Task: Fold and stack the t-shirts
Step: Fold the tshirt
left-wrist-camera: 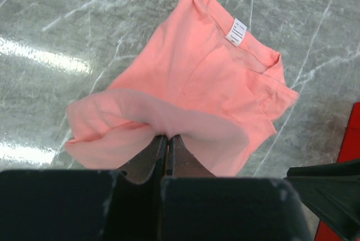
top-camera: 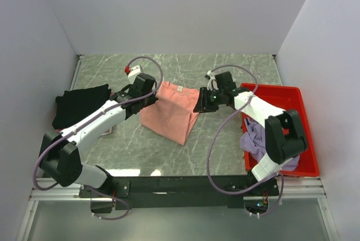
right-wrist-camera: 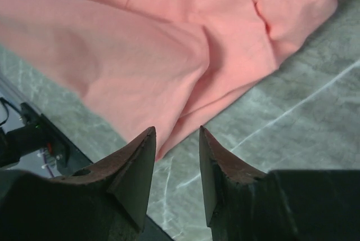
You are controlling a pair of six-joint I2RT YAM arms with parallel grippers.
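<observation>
The salmon-pink t-shirt (top-camera: 171,112) lies partly folded on the marble table, its white neck label (left-wrist-camera: 237,31) showing. My left gripper (top-camera: 151,99) is shut on the shirt's left edge (left-wrist-camera: 140,114) and holds it lifted. My right gripper (top-camera: 200,105) is open and empty just off the shirt's right edge (right-wrist-camera: 169,77). A black t-shirt (top-camera: 79,104) lies at the far left. A lavender-purple t-shirt (top-camera: 256,137) lies bunched in the red tray (top-camera: 292,97).
The red plastic tray stands at the right edge of the table. A small red and white camera plug is mounted on the left arm. White walls close in the left, back and right.
</observation>
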